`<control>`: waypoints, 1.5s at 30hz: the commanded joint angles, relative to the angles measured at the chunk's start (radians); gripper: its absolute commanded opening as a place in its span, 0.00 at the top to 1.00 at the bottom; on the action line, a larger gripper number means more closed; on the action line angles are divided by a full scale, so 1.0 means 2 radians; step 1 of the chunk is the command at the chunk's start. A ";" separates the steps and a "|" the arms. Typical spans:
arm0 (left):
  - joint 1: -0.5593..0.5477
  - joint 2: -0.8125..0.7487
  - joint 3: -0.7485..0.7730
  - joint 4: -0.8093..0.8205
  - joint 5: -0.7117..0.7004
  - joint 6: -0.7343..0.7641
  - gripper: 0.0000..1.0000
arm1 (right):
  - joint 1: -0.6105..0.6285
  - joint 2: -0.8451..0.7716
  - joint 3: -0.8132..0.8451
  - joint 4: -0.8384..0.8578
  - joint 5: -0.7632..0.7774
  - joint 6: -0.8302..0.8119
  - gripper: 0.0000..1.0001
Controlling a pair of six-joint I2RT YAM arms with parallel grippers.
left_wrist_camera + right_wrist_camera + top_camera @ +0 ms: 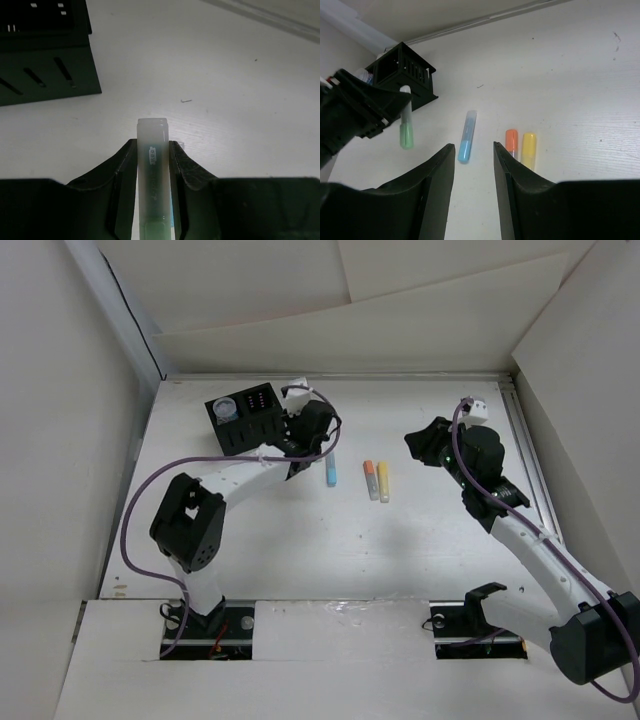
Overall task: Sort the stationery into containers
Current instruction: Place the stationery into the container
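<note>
My left gripper (152, 150) is shut on the green marker (152, 165), which stands out past its fingertips above the table, right of the black organizer (45, 55). From the right wrist view this green marker (406, 131) hangs below the left gripper, near the organizer (405, 72). The light blue marker (331, 472), the orange marker (370, 478) and the yellow marker (383, 481) lie on the table mid-way between the arms. My right gripper (474, 150) is open and empty, raised above the table to the right of the yellow marker. A clear round cup piece (228, 410) sits in the organizer (245, 422).
White walls enclose the table on the left, back and right. A metal rail (525, 450) runs along the right edge. The left arm's purple cable (135, 510) loops out to the left. The orange marker (511, 140) and the yellow marker (528, 148) lie side by side.
</note>
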 commanded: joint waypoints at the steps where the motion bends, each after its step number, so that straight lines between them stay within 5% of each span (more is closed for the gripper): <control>1: 0.023 -0.032 0.045 0.006 0.000 0.014 0.94 | 0.004 0.000 0.025 0.019 -0.008 -0.003 0.57; 12: 0.129 0.022 0.183 -0.004 -0.022 0.074 0.91 | 0.004 0.000 0.025 0.019 -0.008 -0.003 0.57; 23: 0.145 0.140 0.293 0.026 -0.121 0.188 0.89 | 0.004 -0.004 0.025 0.019 -0.013 -0.003 0.57; 45: 0.164 0.187 0.259 0.136 -0.177 0.281 0.89 | 0.008 -0.004 0.025 0.019 -0.013 -0.003 0.57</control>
